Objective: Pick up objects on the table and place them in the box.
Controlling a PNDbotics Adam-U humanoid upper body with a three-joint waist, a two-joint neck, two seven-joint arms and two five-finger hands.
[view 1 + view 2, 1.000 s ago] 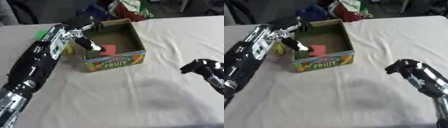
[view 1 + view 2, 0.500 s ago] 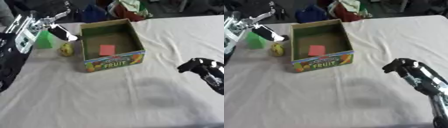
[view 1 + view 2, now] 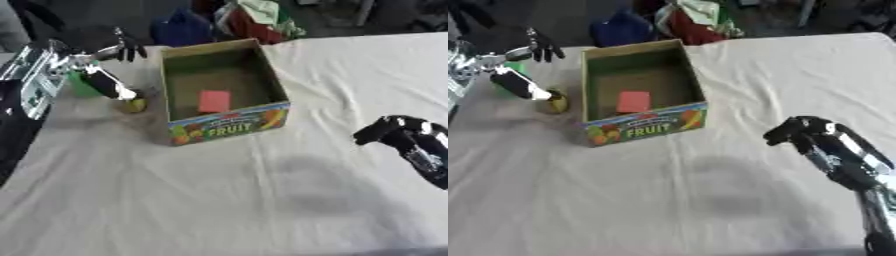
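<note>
A: What has changed on the left?

B: The left hand point(image 3: 92, 67), which was over the box point(image 3: 223, 127) a second ago, has swung out past its left wall. Its fingers point(image 3: 112, 86) are spread wide and hold nothing, one tip just above the small yellow-green object point(image 3: 134, 105) on the worktop point(image 3: 219, 200). A green object point(image 3: 80, 85) sits behind it.

A: And the box?

B: A red block point(image 3: 213, 101) lies on its floor, so one item looks delivered. I judge the yellow-green piece is next.

A: The right side?

B: The right hand point(image 3: 815, 137) hovers near the worktop's right edge as before, fingers curled, empty.
</note>
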